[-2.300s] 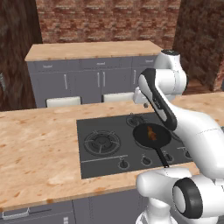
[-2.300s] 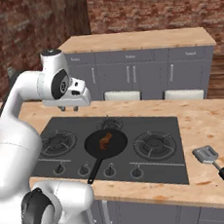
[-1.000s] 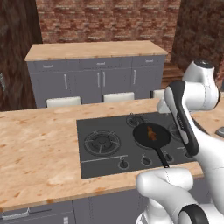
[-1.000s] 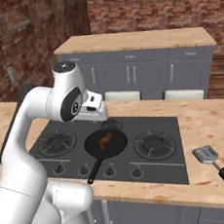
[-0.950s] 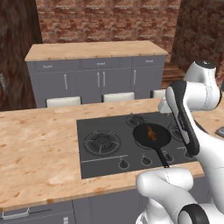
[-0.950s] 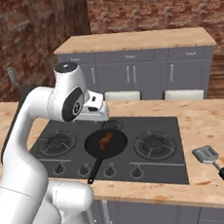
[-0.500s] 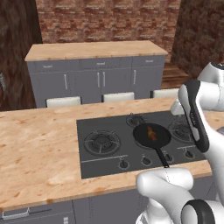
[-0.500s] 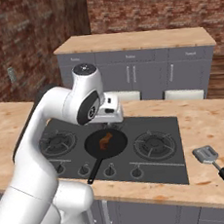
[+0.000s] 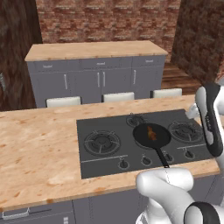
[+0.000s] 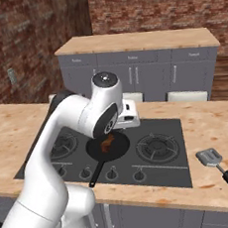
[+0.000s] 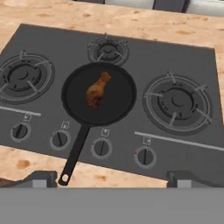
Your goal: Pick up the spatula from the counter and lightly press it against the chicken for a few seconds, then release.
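Note:
A spatula (image 10: 219, 167) with a grey blade and a black handle lies on the wooden counter, right of the hob. The chicken (image 10: 108, 142), a brown drumstick, rests in a black pan (image 10: 98, 155) at the middle of the hob. From the hand view the chicken (image 11: 97, 91) sits in the pan (image 11: 114, 98) well ahead of my gripper (image 11: 113, 178), whose fingertips (image 11: 43, 178) stand far apart and empty. In the right base view my gripper (image 10: 129, 123) hangs open above the hob, on the near side of the pan and far left of the spatula. The left base view has the chicken (image 9: 152, 132) in the pan (image 9: 143, 136).
The black hob (image 10: 161, 168) has several burners and a row of knobs (image 11: 101, 147) along its front. The pan handle (image 11: 74, 153) points toward the counter's front edge (image 10: 144, 197). White stools (image 9: 113, 97) stand behind the island. Grey cabinets (image 9: 100, 78) line the back wall.
My arm has swung to the right across the hob, carrying the hand from the left burner side further right, still on the near side of the pan. The gripper stays open. Spatula, pan and chicken have not moved.

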### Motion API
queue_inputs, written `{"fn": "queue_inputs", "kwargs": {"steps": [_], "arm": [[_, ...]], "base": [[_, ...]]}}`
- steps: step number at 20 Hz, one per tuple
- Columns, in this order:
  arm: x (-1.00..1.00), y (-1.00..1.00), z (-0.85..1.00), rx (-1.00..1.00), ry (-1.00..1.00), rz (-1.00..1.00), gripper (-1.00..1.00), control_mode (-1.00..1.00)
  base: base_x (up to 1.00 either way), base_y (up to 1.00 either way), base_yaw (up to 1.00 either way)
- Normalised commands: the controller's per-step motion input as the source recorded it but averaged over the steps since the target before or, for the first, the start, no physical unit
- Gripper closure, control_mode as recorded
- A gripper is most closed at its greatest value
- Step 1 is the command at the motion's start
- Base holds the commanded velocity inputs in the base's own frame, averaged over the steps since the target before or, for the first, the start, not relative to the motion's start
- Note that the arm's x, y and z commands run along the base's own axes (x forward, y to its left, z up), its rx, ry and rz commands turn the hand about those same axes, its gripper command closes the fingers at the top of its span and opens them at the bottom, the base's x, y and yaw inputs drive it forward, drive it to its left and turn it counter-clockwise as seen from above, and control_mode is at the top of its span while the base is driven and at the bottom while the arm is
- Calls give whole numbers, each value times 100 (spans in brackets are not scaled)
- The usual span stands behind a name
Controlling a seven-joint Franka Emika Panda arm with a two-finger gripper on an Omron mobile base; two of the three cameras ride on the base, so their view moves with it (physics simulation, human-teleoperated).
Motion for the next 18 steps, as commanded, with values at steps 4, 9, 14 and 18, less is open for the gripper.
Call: {"fn": "queue_inputs", "kwargs": {"steps": [4,9,14,18], "arm": [[-22,-42,-13,-4,-10,3,-100,-100],[-9,-37,-2,-2,-7,2,-100,-100],[-1,-47,-2,-7,3,1,-100,-100],[1,-45,0,-4,25,0,-100,-100]], "base": [[0,0,0],[0,0,0],[0,0,0],[0,0,0]]}}
